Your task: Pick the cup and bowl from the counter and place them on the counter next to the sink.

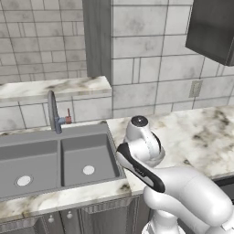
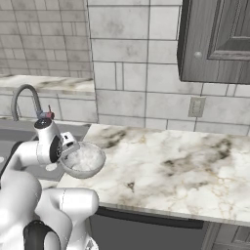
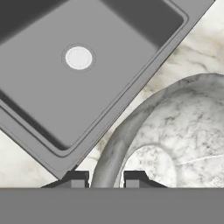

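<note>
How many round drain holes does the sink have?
2. One drain sits in the left basin of the sink, the other drain in the right basin, nearest the bowl the tool holds.

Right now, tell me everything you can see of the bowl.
The bowl is wide, round and shallow, pale grey-white with a mottled, stone-like surface and a flat inner bottom. It is empty. The hand grips its rim, one finger inside and one outside. In the right base view it hangs tilted over the white marble counter, just right of the sink. Whether its base touches the counter cannot be told.
</note>
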### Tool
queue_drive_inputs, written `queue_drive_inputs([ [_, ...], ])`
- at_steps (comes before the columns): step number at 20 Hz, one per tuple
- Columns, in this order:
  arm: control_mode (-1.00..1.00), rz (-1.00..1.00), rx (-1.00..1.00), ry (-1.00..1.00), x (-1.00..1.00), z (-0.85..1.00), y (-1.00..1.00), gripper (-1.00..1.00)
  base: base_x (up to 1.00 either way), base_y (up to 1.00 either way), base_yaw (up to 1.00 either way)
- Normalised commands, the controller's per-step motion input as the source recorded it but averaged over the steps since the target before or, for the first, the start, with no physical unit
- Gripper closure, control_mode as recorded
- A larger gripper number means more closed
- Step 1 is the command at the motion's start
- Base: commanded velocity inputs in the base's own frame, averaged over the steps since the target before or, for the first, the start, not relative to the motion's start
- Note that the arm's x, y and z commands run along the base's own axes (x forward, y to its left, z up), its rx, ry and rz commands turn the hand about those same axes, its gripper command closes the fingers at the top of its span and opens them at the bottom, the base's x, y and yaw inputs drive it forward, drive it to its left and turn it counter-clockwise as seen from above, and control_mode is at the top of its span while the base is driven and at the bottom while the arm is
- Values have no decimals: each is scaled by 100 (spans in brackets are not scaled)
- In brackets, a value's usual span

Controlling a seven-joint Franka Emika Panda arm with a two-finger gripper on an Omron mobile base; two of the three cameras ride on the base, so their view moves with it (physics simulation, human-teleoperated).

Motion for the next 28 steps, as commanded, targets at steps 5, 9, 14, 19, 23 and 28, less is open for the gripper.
queue_drive_inputs([
  [5,-100,0,0,0,0,0,0,-100,0,0,0],
  [9,-100,0,0,0,0,0,0,-100,0,0,0],
  [14,-100,0,0,0,0,0,0,-100,0,0,0],
  [19,-100,-2,0,0,0,12,0,-100,0,0,0],
  [23,-100,-1,0,0,-14,27,0,-100,0,0,0],
  [28,-100,-4,0,0,-31,23,0,-100,0,0,0],
])
